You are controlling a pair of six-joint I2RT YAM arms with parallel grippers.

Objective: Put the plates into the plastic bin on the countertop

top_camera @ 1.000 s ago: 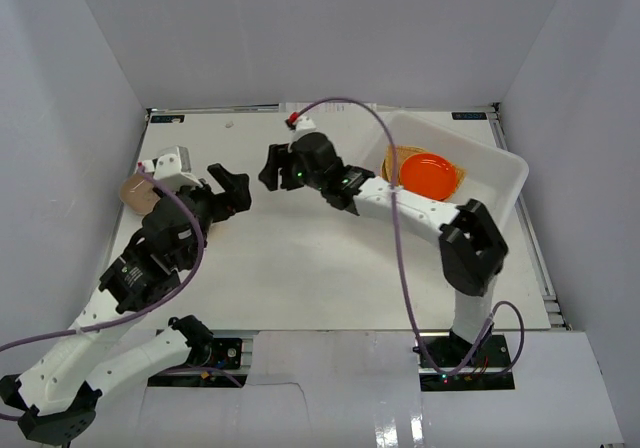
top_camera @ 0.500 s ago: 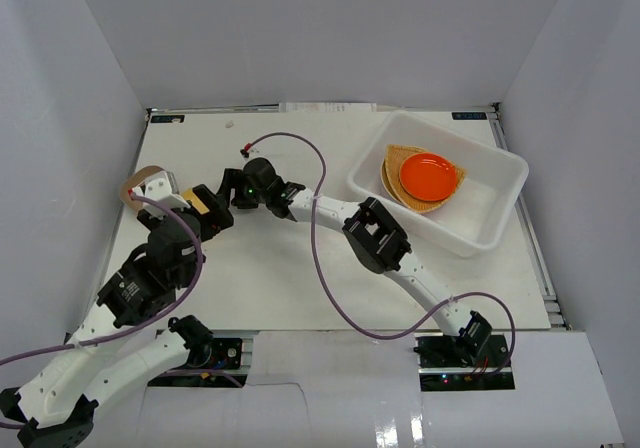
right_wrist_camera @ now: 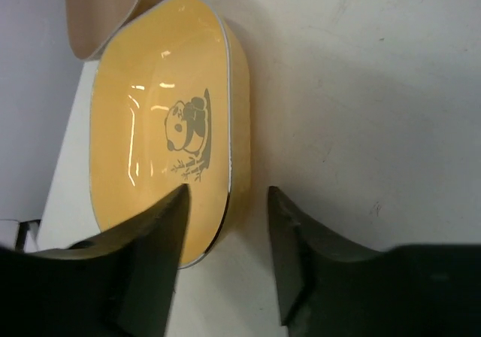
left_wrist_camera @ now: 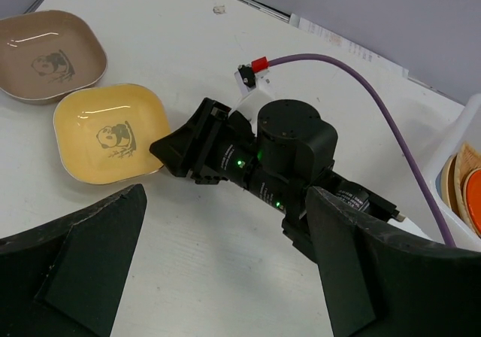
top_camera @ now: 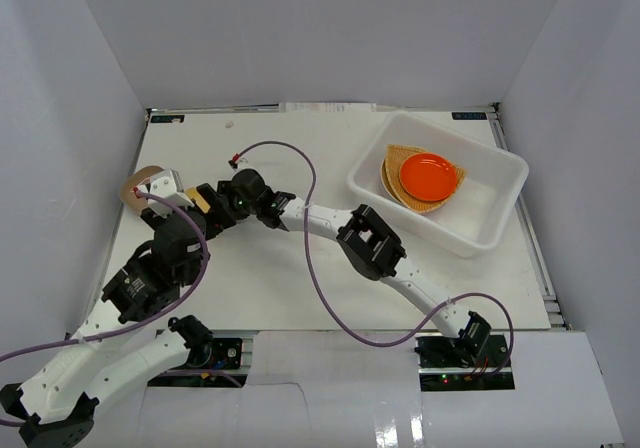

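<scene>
A yellow rounded-square plate (left_wrist_camera: pixel 113 130) with a panda print lies at the left of the countertop (top_camera: pixel 300 258), next to a brown one (left_wrist_camera: pixel 49 55). My right gripper (right_wrist_camera: pixel 229 224) is open, and its jaws stand astride the yellow plate's (right_wrist_camera: pixel 158 156) near rim, one over the inside and one outside. My left gripper (left_wrist_camera: pixel 225 277) is open and empty, hovering higher than the right gripper (left_wrist_camera: pixel 169 149). The white plastic bin (top_camera: pixel 495 218) at the right holds a red-orange plate (top_camera: pixel 430 176) on top of tan and orange ones.
My right arm (top_camera: pixel 330 223) stretches across the countertop from the right base to the far left. Its purple cable (top_camera: pixel 300 168) loops over the middle. Grey walls close in the left, back and right sides.
My right gripper has swung from the middle of the countertop to the far left and reached the yellow plate. My left arm has drawn back a little toward its base.
</scene>
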